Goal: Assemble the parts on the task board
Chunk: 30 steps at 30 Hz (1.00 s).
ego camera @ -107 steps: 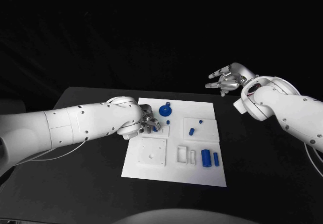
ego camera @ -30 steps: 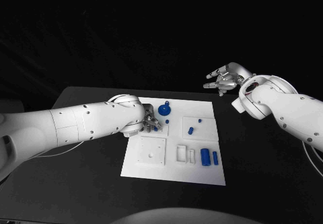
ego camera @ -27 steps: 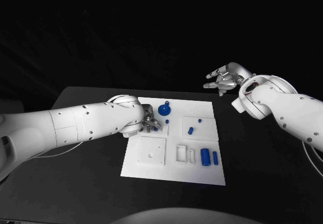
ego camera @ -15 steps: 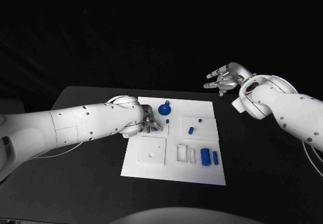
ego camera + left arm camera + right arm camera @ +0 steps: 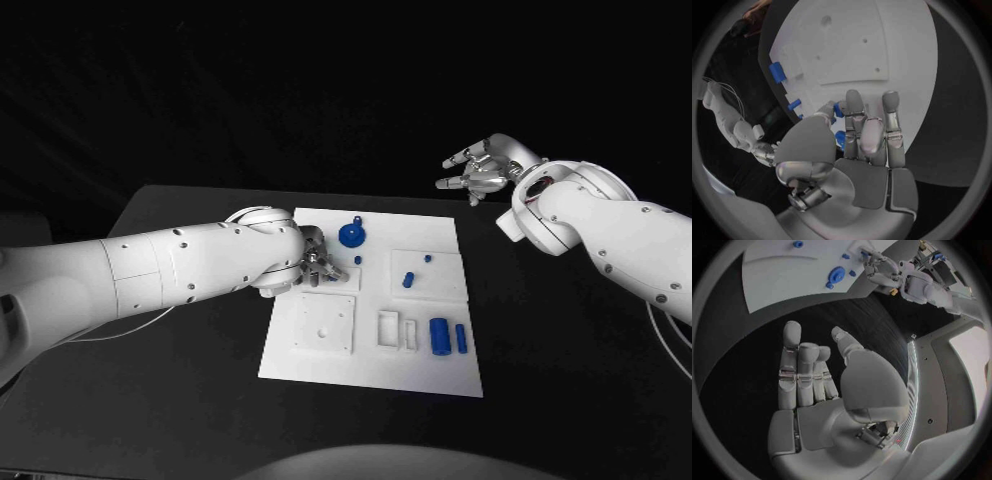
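Observation:
The white task board [image 5: 372,360] lies in the middle of the black table. My left hand [image 5: 317,265] hovers low over its far left part, next to a round blue part with a handle [image 5: 352,236] and a small blue peg [image 5: 358,260]. In the left wrist view the left hand [image 5: 861,145] has its fingers stretched out and a small blue part [image 5: 840,109] pinched between the thumb and a finger. My right hand [image 5: 476,172] hangs in the air beyond the board's far right corner, fingers apart and holding nothing; the right hand [image 5: 817,375] is the same in its wrist view.
Two short blue pegs [image 5: 410,280] are in the board's right middle. Two blue cylinders [image 5: 438,335] lie near its front right, beside white slots [image 5: 392,330]. A raised white square plate [image 5: 326,322] sits at the front left. Bare black table surrounds the board.
My left hand has turned slightly over the board's far left, and the blue piece at its fingertips is still partly visible in the head view. The right hand has not moved.

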Each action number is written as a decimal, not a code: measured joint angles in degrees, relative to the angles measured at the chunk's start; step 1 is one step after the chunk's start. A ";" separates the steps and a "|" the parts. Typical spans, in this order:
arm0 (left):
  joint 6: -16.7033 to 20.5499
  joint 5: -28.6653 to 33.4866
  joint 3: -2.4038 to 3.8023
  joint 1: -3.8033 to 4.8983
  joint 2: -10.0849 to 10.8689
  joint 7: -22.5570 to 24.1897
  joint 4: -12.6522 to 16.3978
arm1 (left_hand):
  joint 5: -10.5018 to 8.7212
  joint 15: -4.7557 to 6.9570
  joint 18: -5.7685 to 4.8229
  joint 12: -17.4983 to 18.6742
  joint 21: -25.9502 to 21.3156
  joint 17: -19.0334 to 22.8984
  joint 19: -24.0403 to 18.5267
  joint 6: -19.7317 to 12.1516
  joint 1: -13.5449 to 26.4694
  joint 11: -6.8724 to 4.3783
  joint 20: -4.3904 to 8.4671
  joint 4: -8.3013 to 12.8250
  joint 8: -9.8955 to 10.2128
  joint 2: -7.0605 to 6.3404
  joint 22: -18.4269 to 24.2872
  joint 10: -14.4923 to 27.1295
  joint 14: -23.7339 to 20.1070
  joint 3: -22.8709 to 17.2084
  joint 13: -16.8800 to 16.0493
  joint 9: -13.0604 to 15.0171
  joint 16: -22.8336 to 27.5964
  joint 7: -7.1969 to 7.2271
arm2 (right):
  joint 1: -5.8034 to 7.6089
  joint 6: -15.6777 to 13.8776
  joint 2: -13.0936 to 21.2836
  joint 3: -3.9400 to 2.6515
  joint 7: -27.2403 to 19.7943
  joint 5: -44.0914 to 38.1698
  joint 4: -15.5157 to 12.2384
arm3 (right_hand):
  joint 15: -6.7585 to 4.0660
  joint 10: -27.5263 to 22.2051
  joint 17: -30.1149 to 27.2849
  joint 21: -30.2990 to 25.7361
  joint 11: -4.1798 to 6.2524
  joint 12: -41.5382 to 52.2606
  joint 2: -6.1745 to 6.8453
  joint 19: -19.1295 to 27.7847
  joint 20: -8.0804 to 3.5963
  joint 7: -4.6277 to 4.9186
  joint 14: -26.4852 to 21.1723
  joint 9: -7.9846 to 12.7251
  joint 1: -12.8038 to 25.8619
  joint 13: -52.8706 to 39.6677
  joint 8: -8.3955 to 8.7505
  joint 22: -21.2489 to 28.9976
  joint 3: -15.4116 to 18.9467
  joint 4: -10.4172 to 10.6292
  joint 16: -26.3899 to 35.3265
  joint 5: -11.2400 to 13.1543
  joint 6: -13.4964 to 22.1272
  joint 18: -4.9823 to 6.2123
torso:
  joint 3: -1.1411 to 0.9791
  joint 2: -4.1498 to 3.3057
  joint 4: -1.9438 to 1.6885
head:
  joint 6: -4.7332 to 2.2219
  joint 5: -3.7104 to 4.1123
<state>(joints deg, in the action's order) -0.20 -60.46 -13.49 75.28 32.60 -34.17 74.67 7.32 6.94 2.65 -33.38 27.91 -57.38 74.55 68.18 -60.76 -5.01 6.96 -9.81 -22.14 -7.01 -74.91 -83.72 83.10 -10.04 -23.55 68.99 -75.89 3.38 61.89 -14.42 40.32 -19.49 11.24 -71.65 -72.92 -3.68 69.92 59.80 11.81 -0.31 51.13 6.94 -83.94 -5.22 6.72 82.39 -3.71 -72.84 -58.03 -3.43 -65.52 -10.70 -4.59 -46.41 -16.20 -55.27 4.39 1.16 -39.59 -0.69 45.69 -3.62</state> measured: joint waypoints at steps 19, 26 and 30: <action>-0.47 1.26 -0.06 0.20 0.95 0.21 0.83 | -4.27 0.00 0.00 0.00 0.00 -0.29 0.21 0.39 4.24 0.00 0.21 -6.84 0.88 -5.98 0.01 0.00 0.00 0.98 0.45 0.05 0.00 -0.21 | 0.00 -0.01 -0.25 0.00 0.04 -0.02 0.52 | 0.00 0.01 -0.16 -0.23 0.00 -0.20 0.00 0.00 0.00 0.14 0.00 0.00 0.00 0.12 0.00 0.02 0.00 0.00 0.10 0.00 -0.14 0.00 | -0.03 0.00 0.00 | -0.55 -0.26; -1.00 2.18 0.93 0.60 1.46 0.23 1.25 | -4.27 0.00 0.00 0.00 -0.24 0.05 0.19 0.18 4.61 0.00 0.64 -6.94 1.23 -6.33 0.01 0.00 0.00 2.11 0.65 0.05 0.26 -0.41 | -0.01 0.00 -0.32 0.00 0.04 -0.02 0.71 | 0.00 0.02 -0.21 -0.23 -0.01 -0.20 0.00 0.00 0.00 0.13 0.00 0.00 0.00 0.25 0.00 0.10 0.00 0.00 0.10 0.00 -0.14 0.01 | -0.05 0.00 0.05 | -0.68 -0.45; -1.40 2.70 1.71 1.13 2.03 0.31 1.41 | -4.27 0.21 0.00 0.07 -0.38 0.59 0.19 -0.26 3.83 0.10 0.63 -6.84 2.50 -5.79 0.01 -0.10 -0.21 1.63 0.75 -0.65 0.67 -0.85 | -0.02 0.00 -0.31 0.00 0.04 -0.02 0.79 | 0.00 0.02 -0.21 -0.23 -0.01 -0.20 0.00 0.00 0.00 0.13 0.00 0.00 0.00 0.25 0.00 0.10 0.00 0.00 0.10 0.00 -0.13 0.00 | -0.07 0.00 0.07 | -0.82 -0.46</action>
<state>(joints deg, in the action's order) -1.60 -57.76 -11.78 76.41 34.64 -33.86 76.08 3.05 7.15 2.66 -33.31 27.53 -56.79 74.74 67.92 -56.93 -4.91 7.59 -16.65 -19.65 -12.80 -74.90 -83.83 82.89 -8.41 -22.80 68.34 -75.22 2.53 61.87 -14.42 40.01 -19.49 11.29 -71.67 -72.13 -3.68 69.94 59.58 11.58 -0.31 50.92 6.94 -83.94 -5.22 6.85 82.39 -3.71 -72.84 -57.78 -3.43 -65.42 -10.70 -4.59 -46.31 -16.20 -55.40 4.39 1.09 -39.59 -0.63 44.86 -4.08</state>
